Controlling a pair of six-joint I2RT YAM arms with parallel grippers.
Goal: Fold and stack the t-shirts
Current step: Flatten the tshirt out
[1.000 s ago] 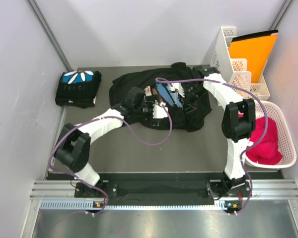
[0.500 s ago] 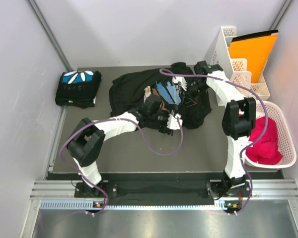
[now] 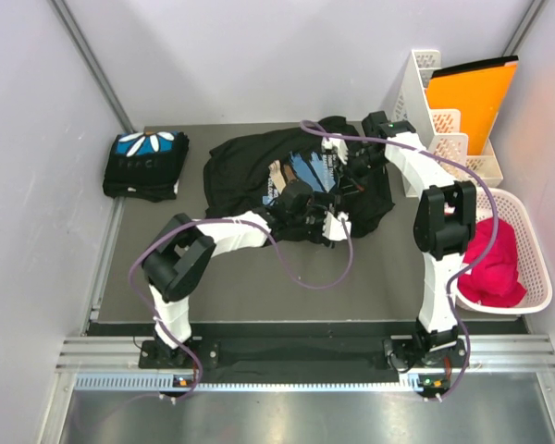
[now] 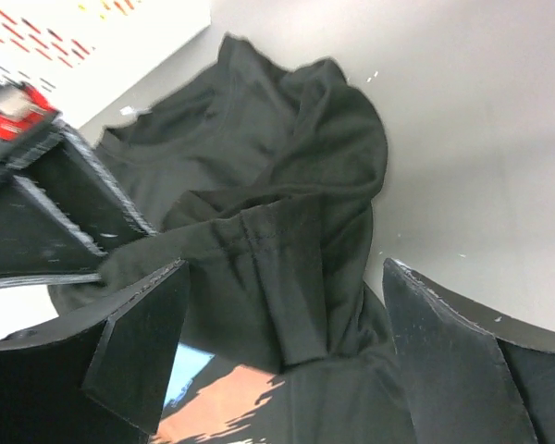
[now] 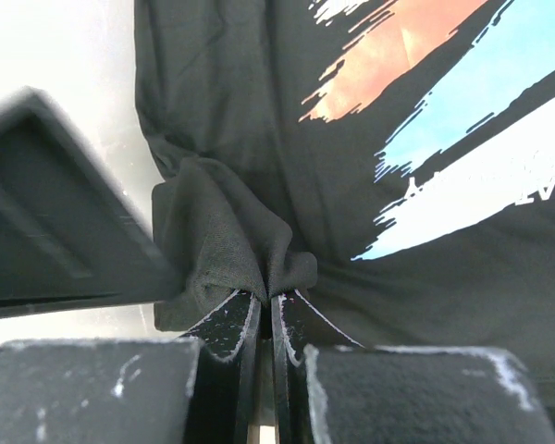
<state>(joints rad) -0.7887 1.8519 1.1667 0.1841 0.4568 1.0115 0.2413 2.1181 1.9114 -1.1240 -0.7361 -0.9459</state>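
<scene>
Swinging in from the left, the left tool (image 4: 277,314) has crossed over the shirt (image 3: 240,162) and now hangs above its middle. Its jaws stand wide apart, with a doubled hem between them that is not yet pinched. Just beyond it, the right tool (image 5: 265,310) is clamped on a bunched fold of the same shirt, beside the brush-stroke print (image 5: 462,111), which shows more than a moment ago. With one edge held, a second grip looks close, so the cloth can be spread for folding. Nearer than the left tool, a purple cable (image 3: 314,285) loops over the surface (image 3: 259,305) and could drag the cloth. Far to that tool's left lies the folded shirt (image 3: 146,165), the stack's base. Right of the right tool stand a rack (image 3: 424,102), an orange folder (image 3: 470,97) and a basket (image 3: 536,245) of pink cloth (image 3: 495,259).
</scene>
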